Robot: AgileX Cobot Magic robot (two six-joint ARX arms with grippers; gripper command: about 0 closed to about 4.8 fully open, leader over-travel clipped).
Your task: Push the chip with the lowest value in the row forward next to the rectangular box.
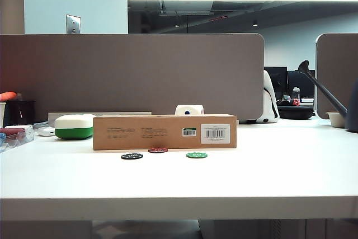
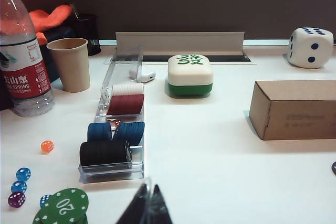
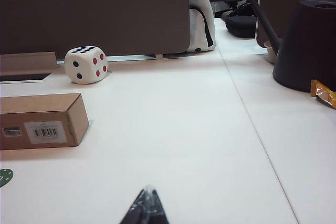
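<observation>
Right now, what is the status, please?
Left gripper and right gripper both shut, back from the chips. Dark red chip sits close beside the rectangular box. Nothing in the way.

Three chips (image 1: 158, 150), one box (image 1: 164, 132)

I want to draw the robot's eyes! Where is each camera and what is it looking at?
Exterior view: low at the table's front edge, facing the rectangular box and the row; no arm shows.
Left wrist view: above the table's left, facing chip tray; left gripper fingers closed.
Right wrist view: right side, facing dice; right gripper fingers closed.
All three see the box.
</observation>
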